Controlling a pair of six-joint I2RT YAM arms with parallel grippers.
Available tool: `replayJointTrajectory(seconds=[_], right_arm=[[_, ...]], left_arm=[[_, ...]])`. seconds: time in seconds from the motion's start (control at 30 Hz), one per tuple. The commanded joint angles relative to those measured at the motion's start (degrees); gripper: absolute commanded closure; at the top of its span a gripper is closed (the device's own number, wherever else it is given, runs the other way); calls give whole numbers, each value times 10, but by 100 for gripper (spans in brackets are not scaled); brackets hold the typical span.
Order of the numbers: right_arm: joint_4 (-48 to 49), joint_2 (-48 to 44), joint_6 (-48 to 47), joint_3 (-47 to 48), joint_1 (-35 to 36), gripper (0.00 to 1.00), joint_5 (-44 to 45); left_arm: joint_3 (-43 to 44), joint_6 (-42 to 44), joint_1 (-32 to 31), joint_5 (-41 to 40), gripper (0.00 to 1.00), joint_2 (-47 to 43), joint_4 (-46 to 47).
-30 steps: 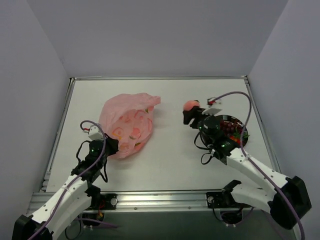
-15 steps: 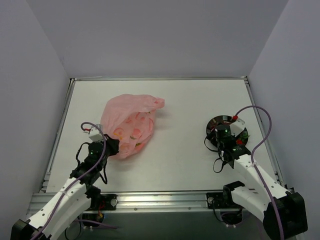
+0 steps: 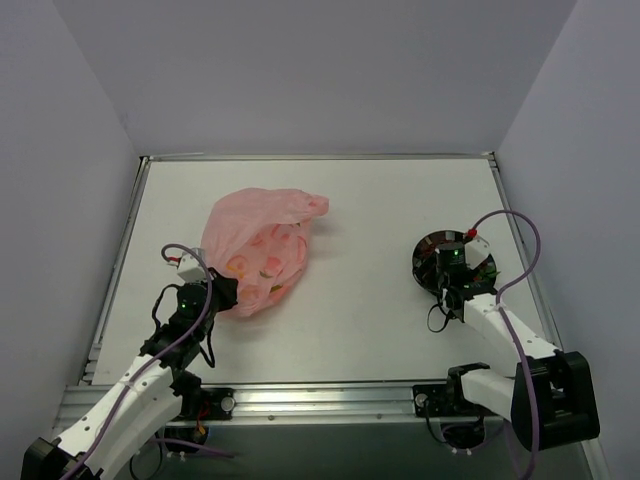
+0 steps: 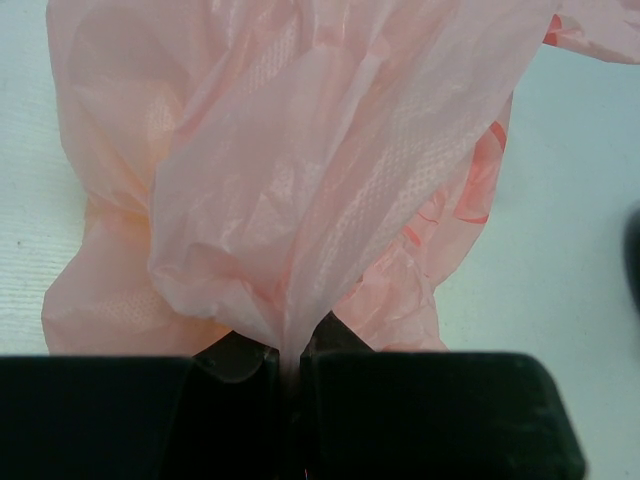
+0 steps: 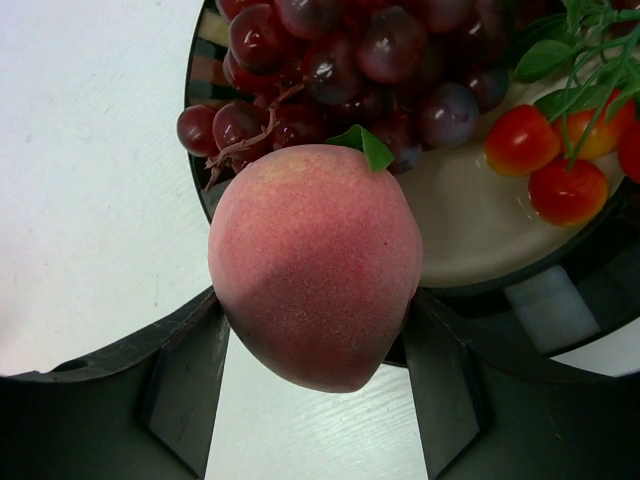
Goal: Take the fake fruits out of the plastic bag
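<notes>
Right wrist view is showing me my right gripper [image 5: 314, 315] clasping a fuzzy pink-red peach [image 5: 310, 240] between both fingers, the jaws standing partly spread around its widest part. The peach is hanging just over the near rim of the dark-rimmed plate [image 5: 470, 245], where a bunch of dark purple grapes [image 5: 350, 60] and a sprig of red cherry tomatoes [image 5: 560, 165] are already lying.

To do this well, I am planning on carrying the peach further in over the bare cream patch, lowering it until it is resting, and only then letting go. A round fruit released at the rim is likely rolling off onto the table [image 5: 90, 200]. I am also minding not to nudge the grapes.

Left wrist view is showing my left gripper [image 4: 290, 365] pressed together on a pleat of the plastic bag [image 4: 300, 170], pinning it. The bag is looking thin, crinkled and translucent pink, and it is sitting on the left half of the table, well apart from the plate. From above, more fruits [image 3: 265, 262] are showing through it as orange-pink shapes.
</notes>
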Motion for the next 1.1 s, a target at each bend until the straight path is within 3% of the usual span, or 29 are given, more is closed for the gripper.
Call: replayJointTrajectory(seconds=[0.0, 0.13, 0.23, 0.3, 0.37, 0.4, 0.67, 0.87, 1.03, 1.07], right_arm=[[29, 18, -14, 12, -17, 75, 4], [57, 49, -20, 18, -25, 70, 6], [60, 61, -19, 17, -25, 56, 1], [60, 39, -19, 9, -25, 30, 4], [48, 16, -21, 4, -25, 13, 7], [39, -9, -21, 5, -25, 9, 11], [-31, -130, -19, 22, 3, 0, -12], [-40, -143, -6, 51, 113, 0, 0], [62, -80, -49, 89, 210, 13, 10], [93, -50, -57, 98, 233, 22, -3]], left_arm=[[25, 10, -3, -6, 98, 3, 22], [24, 11, -2, -8, 98, 3, 23], [25, 14, -2, -9, 98, 4, 22], [24, 13, -2, -9, 98, 4, 23], [23, 14, -2, -7, 98, 2, 24], [22, 13, -2, -7, 98, 1, 23], [10, -5, 1, -15, 98, -1, 15], [0, 14, 1, 23, 98, 8, 73], [49, 23, 1, 38, 98, 102, 154], [75, 19, 1, 38, 98, 123, 193]])
